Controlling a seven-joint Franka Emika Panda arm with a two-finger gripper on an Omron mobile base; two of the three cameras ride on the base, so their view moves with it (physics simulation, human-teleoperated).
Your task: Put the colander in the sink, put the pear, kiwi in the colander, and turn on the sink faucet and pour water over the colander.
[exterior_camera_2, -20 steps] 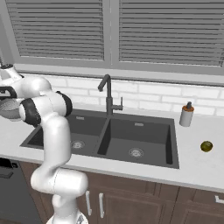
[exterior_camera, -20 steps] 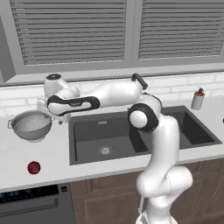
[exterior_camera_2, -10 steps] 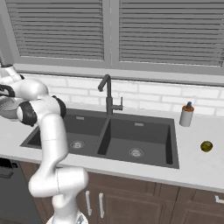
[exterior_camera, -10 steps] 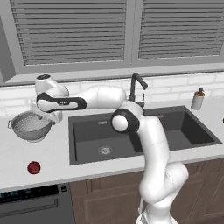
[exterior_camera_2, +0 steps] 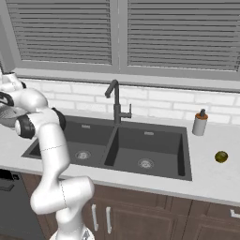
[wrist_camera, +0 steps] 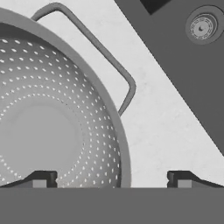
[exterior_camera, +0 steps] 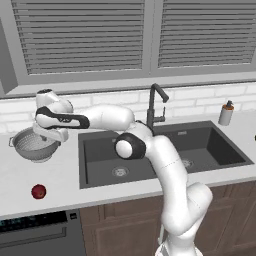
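The silvery perforated colander (exterior_camera: 31, 147) stands on the counter left of the sink (exterior_camera: 100, 165). My gripper (exterior_camera: 55, 136) hangs open just above the colander's right rim. In the hand view the gripper (wrist_camera: 111, 179) straddles that rim, one fingertip (wrist_camera: 41, 179) over the colander (wrist_camera: 43, 131) bowl and the other over bare counter. The wire side handle (wrist_camera: 109, 61) lies beyond them. The dark red pear (exterior_camera: 38, 191) lies on the counter in front of the colander. The olive-yellow kiwi (exterior_camera_2: 221, 156) sits right of the sink (exterior_camera_2: 183, 154). The sink faucet (exterior_camera: 155, 107) stands behind the divider, with no water running.
A small soap bottle (exterior_camera: 226, 114) stands at the back right of the counter. A round drain (wrist_camera: 201, 27) of the near basin shows in the hand view. A dishwasher front (exterior_camera: 35, 230) sits below the counter at the left.
The arm has swung further left and the hand has come down over the colander's right rim. The jaws have stayed wide. Colander and fruits have not moved.
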